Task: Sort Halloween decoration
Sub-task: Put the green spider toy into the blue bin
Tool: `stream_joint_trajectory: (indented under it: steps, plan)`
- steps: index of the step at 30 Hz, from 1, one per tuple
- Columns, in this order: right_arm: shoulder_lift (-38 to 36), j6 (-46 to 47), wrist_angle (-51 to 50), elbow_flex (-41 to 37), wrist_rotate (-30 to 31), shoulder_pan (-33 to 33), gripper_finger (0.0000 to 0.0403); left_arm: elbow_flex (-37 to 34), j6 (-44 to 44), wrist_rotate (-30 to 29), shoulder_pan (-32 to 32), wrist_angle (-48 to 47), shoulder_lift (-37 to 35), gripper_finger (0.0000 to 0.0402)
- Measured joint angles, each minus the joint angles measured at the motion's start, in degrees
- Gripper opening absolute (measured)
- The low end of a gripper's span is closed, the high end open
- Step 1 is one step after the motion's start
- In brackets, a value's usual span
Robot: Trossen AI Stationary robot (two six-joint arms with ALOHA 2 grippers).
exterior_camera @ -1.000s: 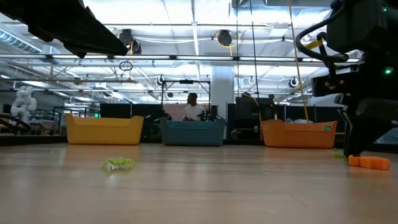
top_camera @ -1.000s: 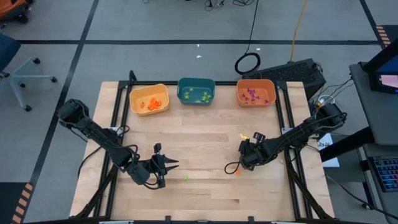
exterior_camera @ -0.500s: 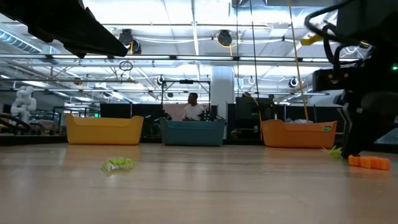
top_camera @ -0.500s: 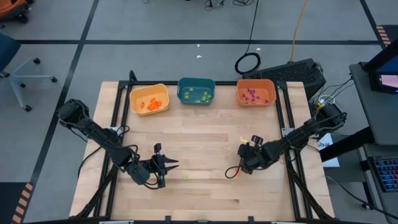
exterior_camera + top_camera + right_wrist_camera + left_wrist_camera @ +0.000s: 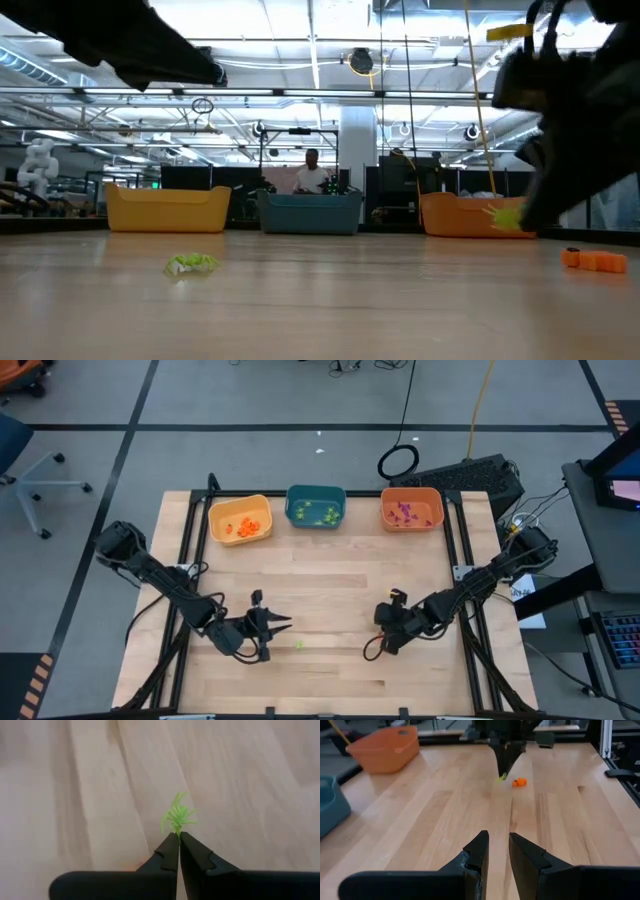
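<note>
My right gripper is shut on a tiny light-green spider-like trinket, above the table's near right part. A small orange trinket lies on the wood just beside it. Another light-green trinket lies flat on the table near the front, a little in front of my left gripper. That gripper hovers with a narrow gap between its fingers and nothing in it. My right gripper pinches the green trinket's lower edge between the very ends of its two fingers. The fingers slant down from the table's right side. The trinket sticks out beyond the fingertips, lifted clear of the table.
Three bins stand along the far edge: a yellow one with orange pieces, a teal one with green pieces, an orange one with purple pieces. Bare wood lies between the arms and the bins. A black frame borders the table.
My right gripper has risen and gone a little toward the table's near edge and left, tipping as it went. The green trinket has come up off the wood with it. The orange trinket has stayed where it lay.
</note>
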Motion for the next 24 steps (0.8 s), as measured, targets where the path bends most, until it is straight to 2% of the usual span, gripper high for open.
stream_joint_trajectory:
  steps: [7,12,24]
  plan:
    - [0.00,-7.15,15.22,0.02,2.40,0.10,0.0000,0.00,7.94,0.08,1.25,9.02,4.09,0.0075]
    - [0.29,-13.31,27.01,0.04,6.07,0.68,0.0000,0.00,8.52,0.52,1.25,9.54,4.51,0.0075]
    - [9.47,-30.87,59.89,0.09,5.72,0.61,0.0000,0.00,8.52,0.92,1.23,9.95,4.51,0.0075]
